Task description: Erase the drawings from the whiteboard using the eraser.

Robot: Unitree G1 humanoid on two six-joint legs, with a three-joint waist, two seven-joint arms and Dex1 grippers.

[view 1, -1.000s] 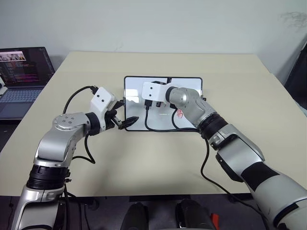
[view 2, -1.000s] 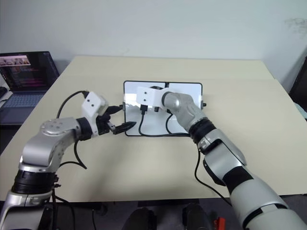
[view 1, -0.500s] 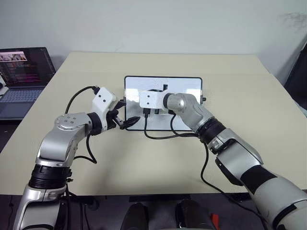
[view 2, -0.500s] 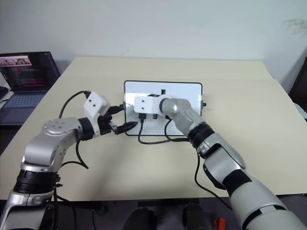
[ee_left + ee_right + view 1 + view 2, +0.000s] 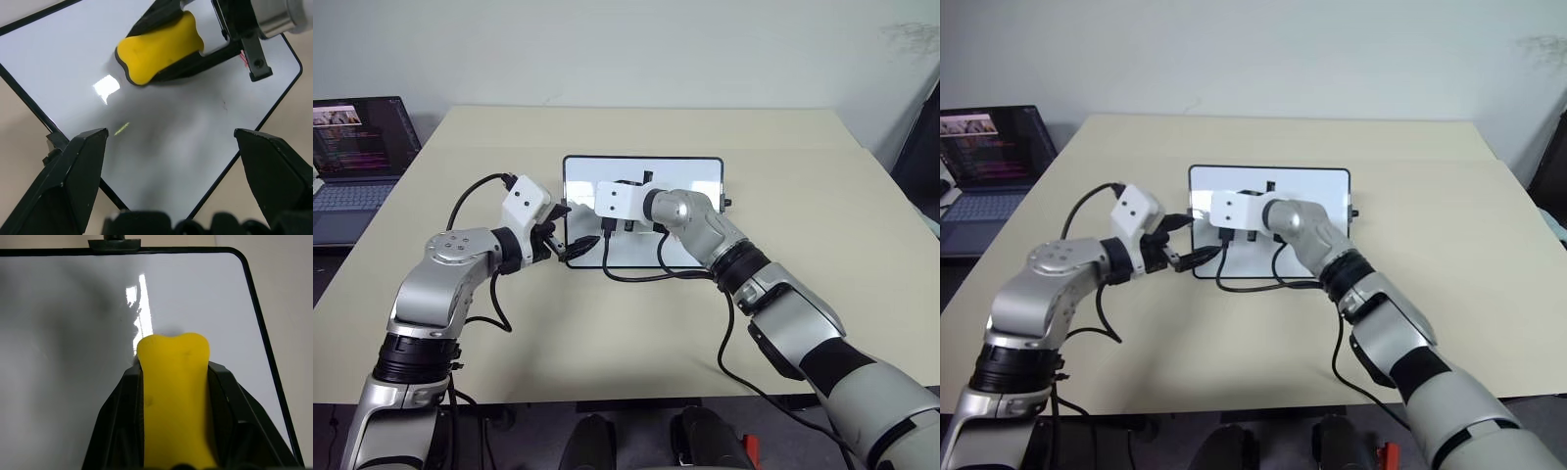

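**A:** You're mid-wipe. Your right gripper [image 5: 173, 382] is clamped on the small yellow block eraser with the black underside [image 5: 159, 48], pressed on the small white black-framed whiteboard [image 5: 700, 174] toward its left half, mid-table. Your left gripper [image 5: 570, 248] sits at the board's near-left corner with its fingers spread, apparently steadying the frame; I can't tell if it touches.

**B:** Anything left to rub out?

**A:** A bit of red marker drawing [image 5: 243, 57] peeks out beside the right wrist, and there's a faint short line [image 5: 225, 104] near it. I'd judge your next move is sweeping back right over those.

**B:** Any readable labels?

**A:** None. The open laptop [image 5: 362, 147] far left shows text too small to read.
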